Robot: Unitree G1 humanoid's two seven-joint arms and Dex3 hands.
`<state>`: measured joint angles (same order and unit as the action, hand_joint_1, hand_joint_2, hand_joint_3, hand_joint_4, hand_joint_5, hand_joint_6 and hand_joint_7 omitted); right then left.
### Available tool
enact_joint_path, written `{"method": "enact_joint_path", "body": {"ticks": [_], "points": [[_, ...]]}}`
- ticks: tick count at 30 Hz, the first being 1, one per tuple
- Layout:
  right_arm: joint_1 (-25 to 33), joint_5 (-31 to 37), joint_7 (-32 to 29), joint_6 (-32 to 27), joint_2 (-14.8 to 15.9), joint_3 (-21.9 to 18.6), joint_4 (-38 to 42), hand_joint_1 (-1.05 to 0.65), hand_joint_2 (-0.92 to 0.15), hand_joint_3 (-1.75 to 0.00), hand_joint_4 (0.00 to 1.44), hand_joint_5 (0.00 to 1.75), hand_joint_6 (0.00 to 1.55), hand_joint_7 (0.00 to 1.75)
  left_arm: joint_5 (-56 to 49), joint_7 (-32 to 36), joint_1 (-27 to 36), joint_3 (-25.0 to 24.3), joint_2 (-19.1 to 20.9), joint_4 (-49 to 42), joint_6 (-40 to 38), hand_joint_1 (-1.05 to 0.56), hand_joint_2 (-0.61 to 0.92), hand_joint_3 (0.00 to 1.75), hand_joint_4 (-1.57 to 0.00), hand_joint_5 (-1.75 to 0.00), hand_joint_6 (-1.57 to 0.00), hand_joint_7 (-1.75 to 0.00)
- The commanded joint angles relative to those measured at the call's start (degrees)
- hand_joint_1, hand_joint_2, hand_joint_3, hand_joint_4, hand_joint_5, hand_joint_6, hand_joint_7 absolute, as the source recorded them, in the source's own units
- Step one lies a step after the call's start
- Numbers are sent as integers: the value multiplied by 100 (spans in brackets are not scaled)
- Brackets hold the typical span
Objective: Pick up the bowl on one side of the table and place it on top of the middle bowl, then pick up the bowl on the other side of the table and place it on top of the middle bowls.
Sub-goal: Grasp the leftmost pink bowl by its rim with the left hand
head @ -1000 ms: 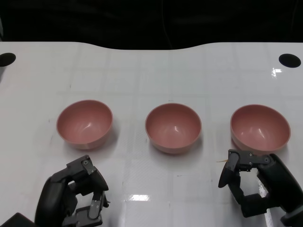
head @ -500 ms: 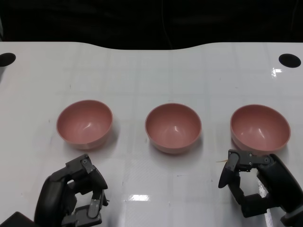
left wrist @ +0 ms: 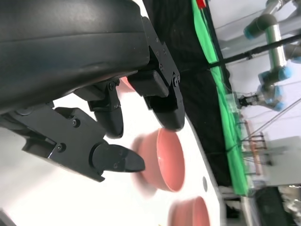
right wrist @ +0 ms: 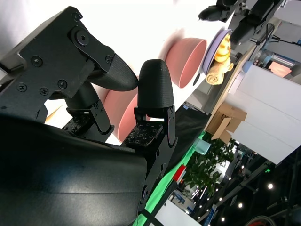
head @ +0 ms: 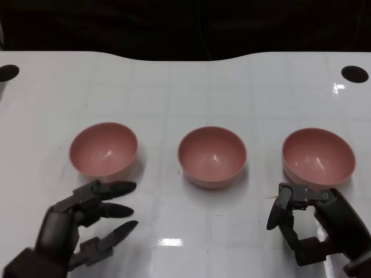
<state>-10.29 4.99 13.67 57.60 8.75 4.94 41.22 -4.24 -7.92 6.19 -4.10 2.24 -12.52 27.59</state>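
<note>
Three pink bowls stand in a row across the white table: the left bowl [head: 103, 149], the middle bowl [head: 212, 156] and the right bowl [head: 318, 156], each empty and on its own. My left hand [head: 87, 223] hovers just in front of the left bowl, its fingers spread and stretched toward the right, holding nothing. My right hand [head: 316, 223] sits in front of the right bowl with its fingers curled in and nothing in them. The left wrist view shows spread fingers [left wrist: 113, 157] before a pink bowl [left wrist: 164, 160]. Two bowls [right wrist: 127, 117] show past curled fingers in the right wrist view.
The white table [head: 185, 87] has black round holes at its far left corner [head: 8, 72] and far right corner [head: 354, 73]. Its far edge curves in at the middle against a dark background. Off the table, green cloth and other equipment show in the wrist views.
My left hand has uncurled: its fingers, bent inward before, now stretch out and apart toward the right. The right hand and all three bowls have stayed put.
</note>
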Motion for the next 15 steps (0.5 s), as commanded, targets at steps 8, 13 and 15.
{"method": "enact_joint_path", "body": {"ticks": [8,13,15], "points": [[19,-67,-17,-65,62,-47,-49,-12,-35,-140,86,171,86,132,-2074,1098,-121,197,458,1400,-1531,-29,91,2,-59,-20,-46,0],[29,-77,12,-90,88,-45,-48,-12,-36,-139,86,171,85,132,-3359,1360,-366,542,900,1542,-2073,-37,90,0,-56,-14,-44,0],[37,-86,19,-95,92,-49,-46,-12,-35,-140,85,172,85,132,-3806,1459,-459,705,1018,1561,-2305,-40,90,0,-56,-12,-43,0]]}}
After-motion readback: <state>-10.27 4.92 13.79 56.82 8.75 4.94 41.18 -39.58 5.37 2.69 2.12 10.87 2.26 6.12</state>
